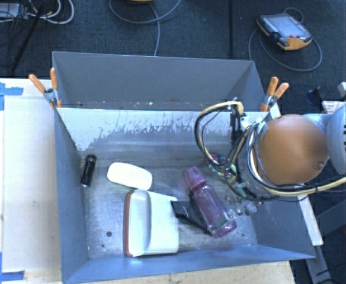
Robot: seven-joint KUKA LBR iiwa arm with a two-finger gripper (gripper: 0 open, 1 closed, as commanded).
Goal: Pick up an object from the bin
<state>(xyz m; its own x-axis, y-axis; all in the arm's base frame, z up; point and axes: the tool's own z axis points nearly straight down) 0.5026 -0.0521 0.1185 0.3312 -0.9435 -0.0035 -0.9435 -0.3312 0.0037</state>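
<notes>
The KUKA arm's gripper (243, 205) hangs low at the right side of the grey metal bin (155, 87), with its working end tucked under the rounded orange cover (291, 149) and a loop of cables (217, 135). Because of that cover, it cannot be told whether the gripper is spread or closed, and nothing can be seen held in it.

Just beside it lies a translucent purple bottle (208, 203), on its side on the bin floor right of centre. Its neck points up and left and its wider base is toward the gripper. Whether the two touch cannot be made out. As the nearest thing, the bottle looks the likeliest pick, though that is a judgement.

The bottle rests partly on a flat black object (185, 210), which in turn butts against a white rectangular box with a reddish edge (152, 223) near the front wall. That overlap may make the bottle roll or drag its neighbour if lifted off-centre. Further left a white oval bar (129, 175) lies against the box, and a small black cylinder (88, 170) sits near the left wall, well away from the arm.
</notes>
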